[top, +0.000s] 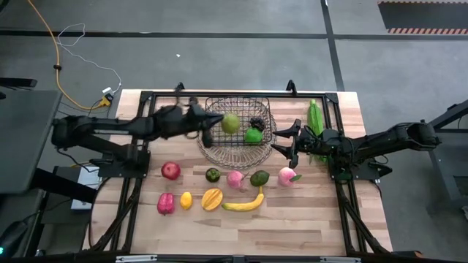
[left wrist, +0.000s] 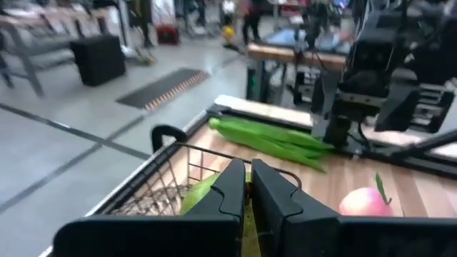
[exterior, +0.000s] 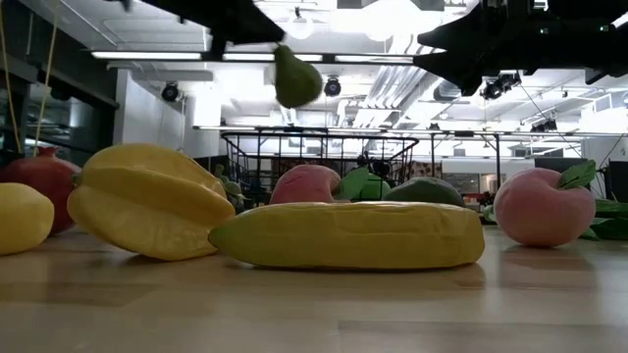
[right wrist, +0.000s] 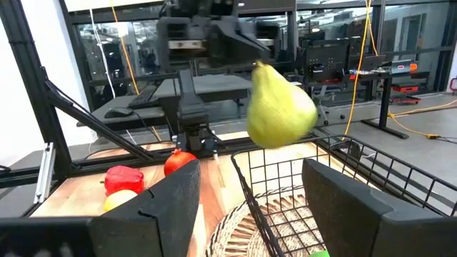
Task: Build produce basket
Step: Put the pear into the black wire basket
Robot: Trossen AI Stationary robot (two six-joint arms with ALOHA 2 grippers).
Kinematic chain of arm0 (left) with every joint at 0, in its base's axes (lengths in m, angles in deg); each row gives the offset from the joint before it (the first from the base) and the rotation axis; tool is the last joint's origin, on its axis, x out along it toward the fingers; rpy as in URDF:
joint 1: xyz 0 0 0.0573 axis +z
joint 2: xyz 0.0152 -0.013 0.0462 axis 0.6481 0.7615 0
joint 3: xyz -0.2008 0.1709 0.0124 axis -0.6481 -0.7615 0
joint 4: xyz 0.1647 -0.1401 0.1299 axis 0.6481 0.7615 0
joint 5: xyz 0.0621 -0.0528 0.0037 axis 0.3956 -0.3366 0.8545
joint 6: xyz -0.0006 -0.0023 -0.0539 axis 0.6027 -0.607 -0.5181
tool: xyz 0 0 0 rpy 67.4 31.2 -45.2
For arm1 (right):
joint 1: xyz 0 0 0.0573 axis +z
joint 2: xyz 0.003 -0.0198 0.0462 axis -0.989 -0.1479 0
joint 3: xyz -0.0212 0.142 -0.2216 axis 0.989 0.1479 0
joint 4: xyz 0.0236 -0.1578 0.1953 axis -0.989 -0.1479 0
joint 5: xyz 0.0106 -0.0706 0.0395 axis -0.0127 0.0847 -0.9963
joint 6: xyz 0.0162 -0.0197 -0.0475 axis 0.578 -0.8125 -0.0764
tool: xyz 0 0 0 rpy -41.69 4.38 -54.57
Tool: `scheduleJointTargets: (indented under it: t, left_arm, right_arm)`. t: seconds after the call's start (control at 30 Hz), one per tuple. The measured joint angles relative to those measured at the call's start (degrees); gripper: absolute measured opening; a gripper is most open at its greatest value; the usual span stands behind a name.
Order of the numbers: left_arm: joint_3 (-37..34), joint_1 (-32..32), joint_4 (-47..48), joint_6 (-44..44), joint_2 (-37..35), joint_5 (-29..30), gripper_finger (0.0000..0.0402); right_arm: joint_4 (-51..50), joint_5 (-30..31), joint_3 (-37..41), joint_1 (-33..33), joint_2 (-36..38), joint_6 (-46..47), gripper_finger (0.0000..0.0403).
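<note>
High view: left jaws sit over the basket (top: 219, 100) at the far middle of the desk (top: 307, 219), clenched on the pear (top: 230, 123). The right wrist view shows it dangling by its narrow top, clear above the rim and not touching the wire. Already inside: green apple (top: 254, 135) and dark grapes (top: 257, 123). Step in hand, as I read it, is dropping the pear in. Next move calls for lowering it a bit toward a bare patch of the basket floor, then letting go (a drop from this height could bounce it or knock the apple). Right jaws wait just beside the basket's right side, near the green husk (top: 315, 120), spread wide and holding nothing. Task looks early. Lying on the desk in front of the basket: pomegranate, red pepper (top: 166, 203), lemon (top: 186, 199), starfruit (top: 212, 199), banana (top: 245, 205), avocado (top: 259, 177), two peaches (top: 287, 176). Right arm is closest to the husk and the near peach, so those seem its likely picks.
</note>
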Motion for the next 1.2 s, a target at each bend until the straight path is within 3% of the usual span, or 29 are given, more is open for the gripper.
scheduleJointTargets:
  t: [0.13, 0.5, 0.8, 0.97, 1.2]
  left_arm:
    - [4.9, 3.9, 4.0, 1.7, 6.7, -3.7, 0.0001]
    - [7.7, 11.2, 13.6, 2.1, 13.9, -0.3, 0.0001]
    - [7.8, 14.8, 11.9, 4.9, 21.2, -8.6, 0.0001]
    - [7.9, 15.5, 11.0, 6.9, 25.5, -7.7, 0.0001]
    - [7.8, 16.0, 10.3, 6.4, 25.9, -5.0, 0.0009]
  right_arm:
    - [0.0, 0.0, 0.0, 0.0, 0.0, 0.0, 0.0236]
    - [-0.5, 0.0, 0.0, 0.0, 0.0, -0.9, 0.0236]
    - [-0.5, 0.6, 0.0, 0.0, 0.0, -0.7, 0.0236]
    - [-0.5, 1.4, 0.0, 0.0, 0.0, -0.8, 0.0236]
    - [-0.7, 1.4, 0.0, 0.0, 0.0, -0.8, 0.0236]
